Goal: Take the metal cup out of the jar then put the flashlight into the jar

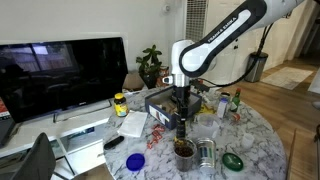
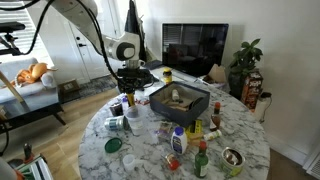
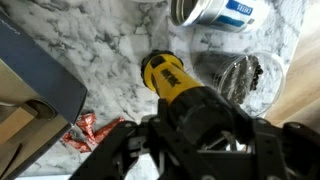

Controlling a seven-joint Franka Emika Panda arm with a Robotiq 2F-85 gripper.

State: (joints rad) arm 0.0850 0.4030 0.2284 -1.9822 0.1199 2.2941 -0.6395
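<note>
While your gripper (image 3: 200, 142) hangs low over the marble desk (image 3: 110, 40), its jaws stand part-way open, one on each side of the flashlight (image 3: 168, 80). From the wrist view you cannot tell whether they press on it or only straddle it.

The flashlight has a bright yellow head and a black body. The black body runs back between the jaws and the yellow head points away from them over the marble. A dark patch on the yellow head carries lettering that is too blurred to read.

Just beyond the flashlight, at the top edge of the wrist view, the metal cup (image 3: 215, 10) lies on the desk, outside the jar. It is shiny steel with a blue and white label, and the writing on the label is too small to make out.

The jar (image 3: 242, 80) is on the desk just beside the flashlight's head. It is clear glass with small dark pieces inside it, and you cannot tell whether it stands or lies.

On the other side of the flashlight, a dark blue-grey box (image 3: 35, 70) sits on the marble, with a red wrapper (image 3: 88, 130) near its corner.

In an exterior view, the gripper (image 1: 181, 118) points straight down at the desk, near a brown cup (image 1: 184, 149).
</note>
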